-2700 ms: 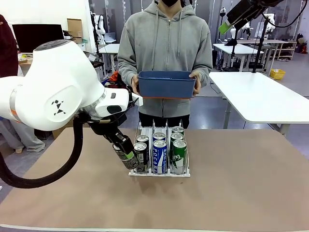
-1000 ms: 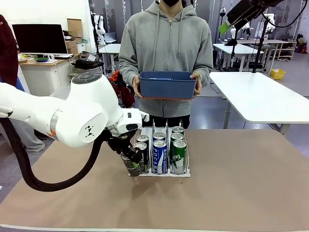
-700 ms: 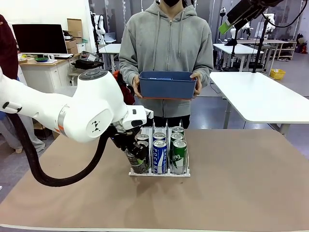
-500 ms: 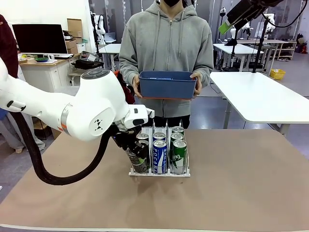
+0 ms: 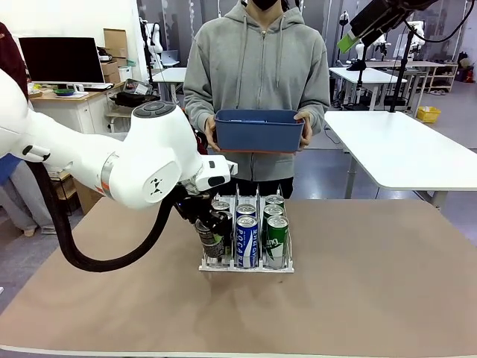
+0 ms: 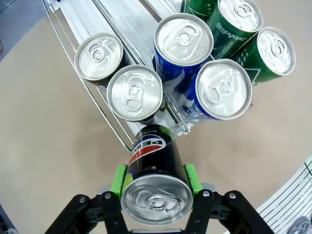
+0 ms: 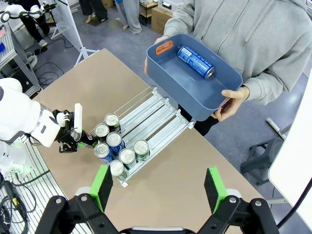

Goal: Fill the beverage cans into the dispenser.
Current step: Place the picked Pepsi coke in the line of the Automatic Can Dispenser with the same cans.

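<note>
My left gripper (image 6: pixel 156 184) is shut on a black-and-silver beverage can (image 6: pixel 154 168), its green pads on both sides of the can near the top. In the front view that can (image 5: pixel 210 236) hangs tilted at the front left corner of the dispenser (image 5: pixel 246 267). The clear rack holds two black cans (image 6: pixel 134 92) in the left lane, two blue-and-white ones (image 6: pixel 223 88) in the middle and green ones (image 6: pixel 275 50) on the right. My right gripper (image 7: pixel 158 190) hangs open high above the table, with nothing between its fingers.
A person across the table holds a blue plastic bin (image 5: pixel 258 130) in both hands. One blue can (image 7: pixel 196 61) lies inside the bin (image 7: pixel 222 78). The back half of the dispenser lanes (image 7: pixel 153 112) is bare. Brown tabletop spreads open to the right of the rack.
My left arm has lowered the black can and carried it right, from beside the dispenser's left front corner to its left lane front. The right arm and the person have not moved.
</note>
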Controlling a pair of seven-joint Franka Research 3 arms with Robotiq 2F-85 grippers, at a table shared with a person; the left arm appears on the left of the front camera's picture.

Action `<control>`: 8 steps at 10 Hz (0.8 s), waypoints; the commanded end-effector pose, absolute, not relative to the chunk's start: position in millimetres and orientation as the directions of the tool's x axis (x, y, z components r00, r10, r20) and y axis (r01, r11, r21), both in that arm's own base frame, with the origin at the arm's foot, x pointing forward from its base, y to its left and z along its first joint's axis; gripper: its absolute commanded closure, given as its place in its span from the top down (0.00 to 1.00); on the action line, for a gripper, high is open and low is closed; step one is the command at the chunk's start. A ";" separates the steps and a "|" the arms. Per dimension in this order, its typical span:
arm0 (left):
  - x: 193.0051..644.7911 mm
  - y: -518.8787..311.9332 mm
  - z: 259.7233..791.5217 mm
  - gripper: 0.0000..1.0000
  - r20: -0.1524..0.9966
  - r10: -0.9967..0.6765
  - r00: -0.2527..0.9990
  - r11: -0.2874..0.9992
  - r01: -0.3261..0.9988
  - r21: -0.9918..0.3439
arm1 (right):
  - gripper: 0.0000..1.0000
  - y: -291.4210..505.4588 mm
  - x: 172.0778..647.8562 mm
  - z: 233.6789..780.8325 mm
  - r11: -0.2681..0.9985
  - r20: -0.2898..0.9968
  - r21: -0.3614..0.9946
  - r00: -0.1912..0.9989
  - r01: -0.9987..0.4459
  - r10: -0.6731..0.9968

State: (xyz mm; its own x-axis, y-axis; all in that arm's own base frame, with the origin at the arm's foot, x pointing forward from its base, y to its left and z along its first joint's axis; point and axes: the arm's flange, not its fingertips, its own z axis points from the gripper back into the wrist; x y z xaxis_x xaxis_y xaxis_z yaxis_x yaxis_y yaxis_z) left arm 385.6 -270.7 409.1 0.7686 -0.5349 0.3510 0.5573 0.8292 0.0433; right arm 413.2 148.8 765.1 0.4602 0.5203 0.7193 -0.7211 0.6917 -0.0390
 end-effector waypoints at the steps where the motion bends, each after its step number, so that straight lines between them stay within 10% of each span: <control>1: 406.2 -281.3 416.8 0.58 0.403 -0.512 0.759 0.844 0.532 0.070 | 1.00 147.4 410.2 762.3 0.691 0.716 -0.038 0.462 -0.722 0.522; 8: 436.7 -296.9 404.9 0.58 0.360 -0.472 0.805 0.876 0.474 0.089 | 1.00 147.4 410.2 762.3 0.691 0.716 -0.038 0.462 -0.722 0.522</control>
